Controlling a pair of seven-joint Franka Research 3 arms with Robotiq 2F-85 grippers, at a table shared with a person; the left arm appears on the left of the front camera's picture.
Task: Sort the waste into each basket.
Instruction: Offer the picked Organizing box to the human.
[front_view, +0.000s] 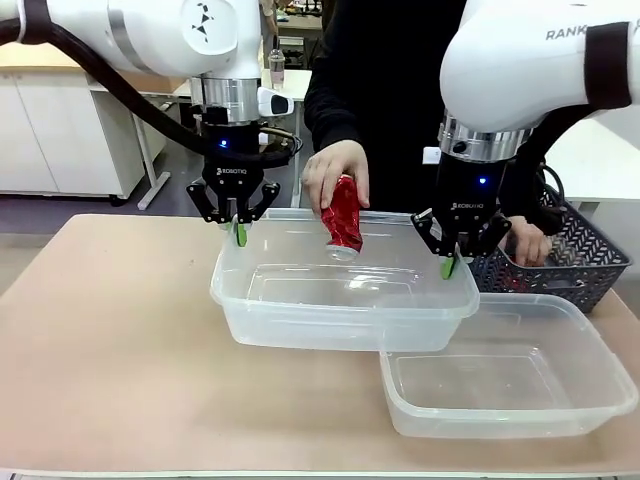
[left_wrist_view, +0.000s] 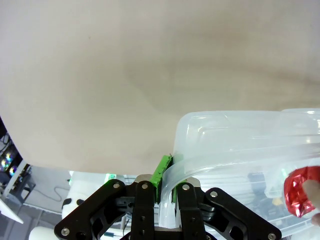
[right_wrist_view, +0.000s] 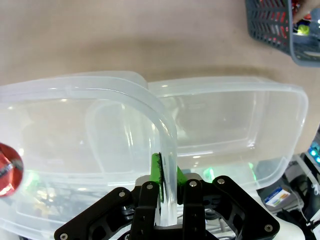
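At the near edge, the table (front_view: 110, 350) lies bare across its left and middle, with wide open room there. On the near right a small tub (front_view: 510, 385) stands with nothing in it, its outer rim close to the table's right edge.

Just behind it is the big tub (front_view: 340, 295), also clear. Its right end overlaps the small tub's far left corner, so there is no gap between the two. The left gripper (front_view: 238, 232) is pinched closed on the big tub's left rim, the green pads clamping the thin wall from both sides. The right gripper (front_view: 452, 262) is clamped the same way on the right rim. Both arms hang straight down over the tub's ends, leaving only the middle open from above.

Over that middle, toward the far rim, a hand (front_view: 335, 172) holds a crushed red can (front_view: 343, 215) tilted, its lower end dipping just inside the tub.

Farther right stands the dark basket (front_view: 580, 260), close behind the right gripper, with something red showing through its weave. The person's other hand (front_view: 528, 243) rests at its rim.
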